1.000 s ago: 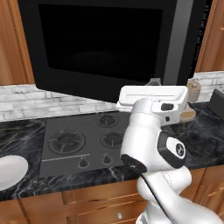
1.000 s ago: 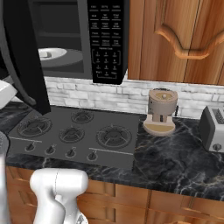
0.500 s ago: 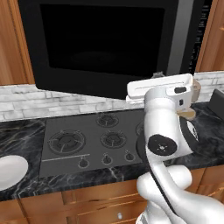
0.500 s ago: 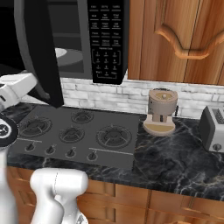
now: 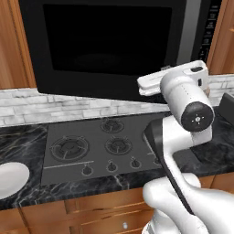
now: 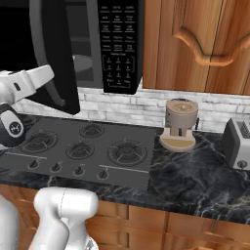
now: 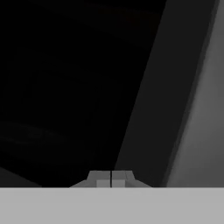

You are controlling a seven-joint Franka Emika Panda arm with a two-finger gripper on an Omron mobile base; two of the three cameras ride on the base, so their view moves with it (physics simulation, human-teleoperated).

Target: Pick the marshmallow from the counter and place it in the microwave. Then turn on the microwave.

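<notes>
My pincer (image 7: 111,180) is pressed shut with nothing between the tips as far as the hand view shows, and it's right up against the dark glass door of the microwave (image 5: 109,43), with the grey handle strip running up the right side of that view. From the left base view my white hand sits in front of the bottom right corner of the door, level and pointing left. From the right base view the door stands swung partly open, and I can see a slice of the white turntable (image 6: 80,63) inside, next to the keypad panel (image 6: 118,46). I can't spot the marshmallow anywhere, too small or hidden, so I can't tell if it's in there. Down on the black marble bench (image 6: 205,180) there's the dark grey stovetop (image 5: 103,146) with its burners and knobs, a round white plate (image 5: 11,179) at the far left, a little brown grinder thing (image 6: 179,124) on a round base to the right of the stove, and a silver toaster (image 6: 238,142) at the far right. Brown wooden cabinets (image 6: 195,44) hang above that side
</notes>
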